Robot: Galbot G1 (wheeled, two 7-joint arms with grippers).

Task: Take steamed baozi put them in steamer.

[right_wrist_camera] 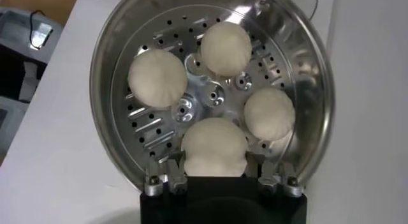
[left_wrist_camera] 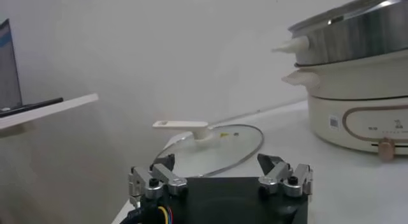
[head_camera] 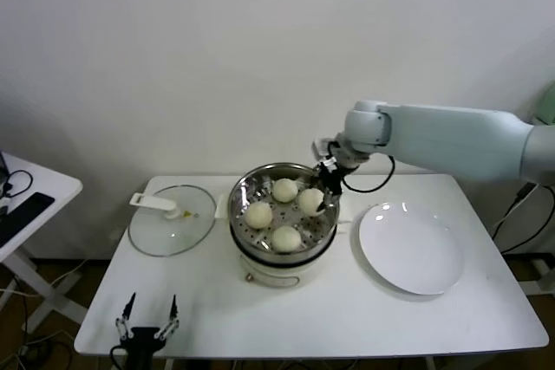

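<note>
The steamer (head_camera: 244, 190) is a shiny perforated steel basket on a white pot base (head_camera: 276, 271) at the table's middle. Four creamy-white baozi are in it: one at the back (head_camera: 284, 189), one at the left (head_camera: 259, 214), one at the front (head_camera: 287, 237), one at the right (head_camera: 309, 203). My right gripper (head_camera: 323, 200) reaches down into the basket's right side. In the right wrist view the gripper (right_wrist_camera: 215, 159) has its fingers against both sides of that right baozi (right_wrist_camera: 215, 142), which is held above the basket floor (right_wrist_camera: 207, 97). My left gripper (head_camera: 149, 308) is open and empty, low at the table's front left.
A glass lid (head_camera: 172, 220) with a white handle lies left of the steamer; it also shows in the left wrist view (left_wrist_camera: 217, 139). A bare white plate (head_camera: 412, 249) sits right of the steamer. A side table (head_camera: 26, 197) stands at the far left.
</note>
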